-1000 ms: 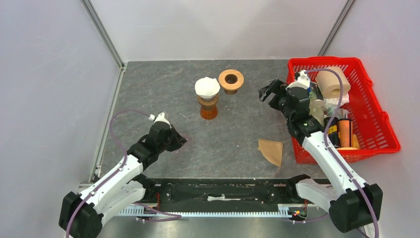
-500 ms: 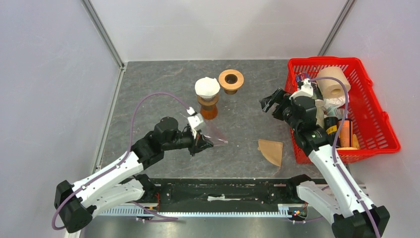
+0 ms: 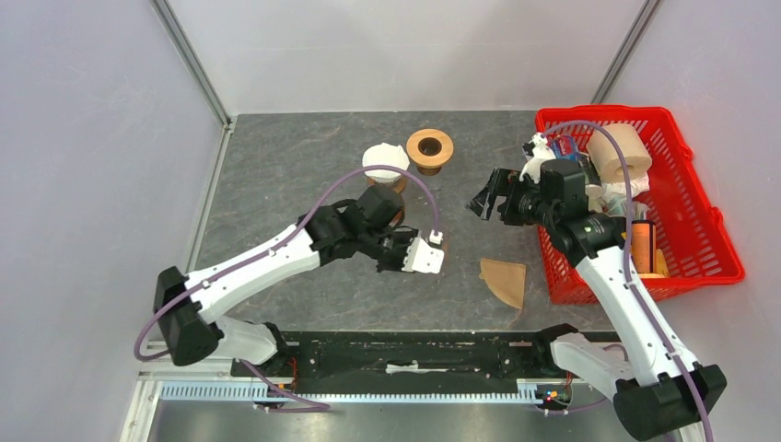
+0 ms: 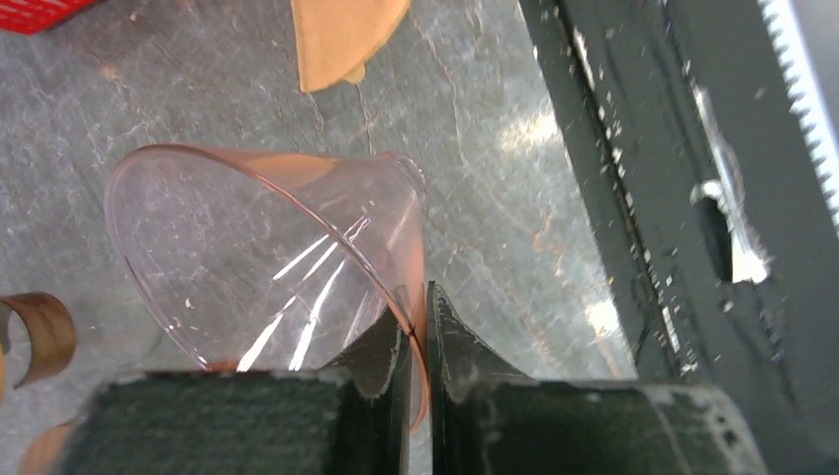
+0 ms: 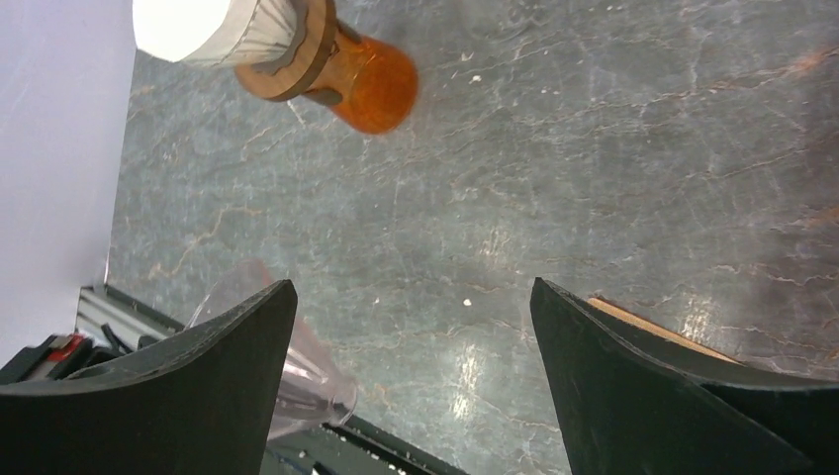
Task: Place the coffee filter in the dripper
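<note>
Left fingers [image 4: 465,361]: pinched tight on the rim of the clear dripper [image 4: 257,247], cone tipped sideways.
Right fingers [image 5: 198,396]: spread wide, nothing held, hovering over the counter [image 3: 304,166].
Coffee filter [image 3: 505,279]: brown, flat on the counter, just beside the red basket [image 3: 700,249]; near the dripper, not touching.
Change: left arm has swung in from the near-left corner, bringing the dripper to centre.
Meaning: dripper now close to the filter; filter not picked yet, probably the left arm's job.
</note>
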Robot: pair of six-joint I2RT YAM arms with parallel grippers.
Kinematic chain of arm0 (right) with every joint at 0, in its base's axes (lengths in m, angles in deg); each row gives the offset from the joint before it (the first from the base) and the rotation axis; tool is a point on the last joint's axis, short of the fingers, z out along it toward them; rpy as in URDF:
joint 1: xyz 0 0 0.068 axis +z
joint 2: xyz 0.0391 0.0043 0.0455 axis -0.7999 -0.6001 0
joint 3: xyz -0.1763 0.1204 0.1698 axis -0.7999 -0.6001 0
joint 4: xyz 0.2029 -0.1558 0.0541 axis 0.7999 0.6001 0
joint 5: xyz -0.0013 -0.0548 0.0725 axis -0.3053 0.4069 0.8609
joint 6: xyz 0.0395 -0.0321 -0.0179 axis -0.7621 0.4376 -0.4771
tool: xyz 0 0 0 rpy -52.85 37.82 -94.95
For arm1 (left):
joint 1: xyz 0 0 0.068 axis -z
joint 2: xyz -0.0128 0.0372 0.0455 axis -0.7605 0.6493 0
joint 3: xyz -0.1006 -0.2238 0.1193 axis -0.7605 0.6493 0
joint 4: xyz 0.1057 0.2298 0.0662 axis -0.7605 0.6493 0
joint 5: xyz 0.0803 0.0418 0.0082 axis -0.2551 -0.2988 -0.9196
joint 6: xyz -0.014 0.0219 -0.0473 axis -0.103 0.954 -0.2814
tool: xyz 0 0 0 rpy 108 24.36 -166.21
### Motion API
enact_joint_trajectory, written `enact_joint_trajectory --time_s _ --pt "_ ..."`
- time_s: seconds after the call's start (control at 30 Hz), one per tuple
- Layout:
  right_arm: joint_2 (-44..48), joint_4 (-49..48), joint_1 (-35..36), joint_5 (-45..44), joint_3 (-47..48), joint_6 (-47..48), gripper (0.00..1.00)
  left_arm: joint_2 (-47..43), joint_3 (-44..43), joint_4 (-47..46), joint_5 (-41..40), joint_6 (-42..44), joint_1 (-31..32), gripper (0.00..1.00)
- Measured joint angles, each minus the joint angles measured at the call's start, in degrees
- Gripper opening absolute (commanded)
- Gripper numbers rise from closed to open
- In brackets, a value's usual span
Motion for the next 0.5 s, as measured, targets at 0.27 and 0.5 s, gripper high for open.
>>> enact_joint_trajectory --time_s 0.27,0.5 --pt "-5.35 3.52 0.31 8.13 4.07 1.88 0.88 6.64 -6.84 13.66 -6.23 18.01 3.02 0.03" --pt "-11.78 7.21 7.74 11.37 7.69 4.83 0.83 10.88 -10.91 18.18 -13.66 24.63 7.43 0.03"
